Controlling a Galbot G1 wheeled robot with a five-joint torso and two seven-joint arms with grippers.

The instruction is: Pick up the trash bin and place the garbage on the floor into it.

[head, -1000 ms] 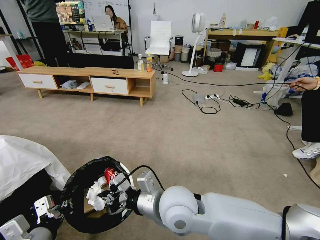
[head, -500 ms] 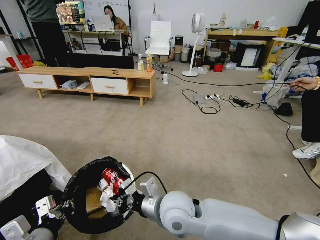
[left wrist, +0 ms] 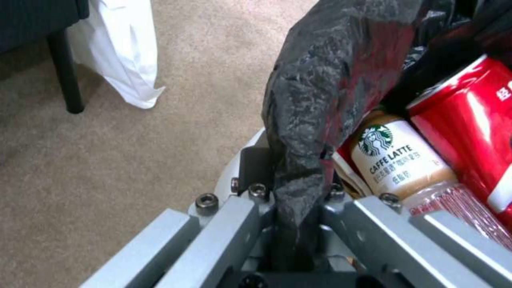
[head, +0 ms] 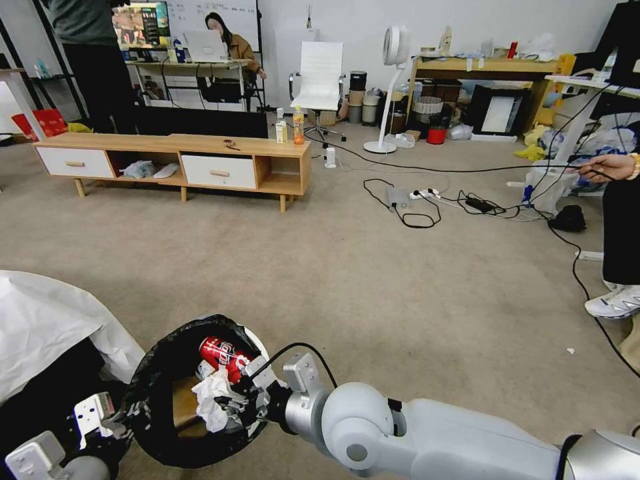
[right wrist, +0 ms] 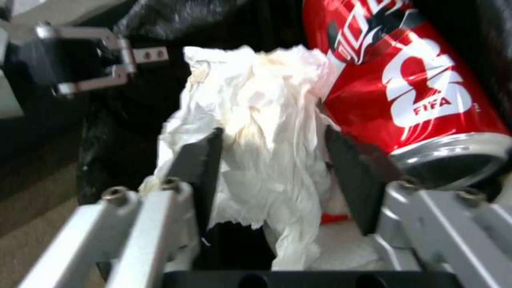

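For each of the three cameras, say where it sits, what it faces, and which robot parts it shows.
Head view: on the head, looking forward and down over the carpet; both arms show, the right gripper in the trash bin.
Left wrist view: on the left wrist, facing the bag rim pinched by the left gripper.
Right wrist view: on the right wrist, facing its fingers around the tissue.
Shared: all three show the soda can.

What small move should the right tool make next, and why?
Probably open further: the right tool is already letting go of the crumpled tissue in the trash bin, beside the red can, while the left tool grips the bin's rim.
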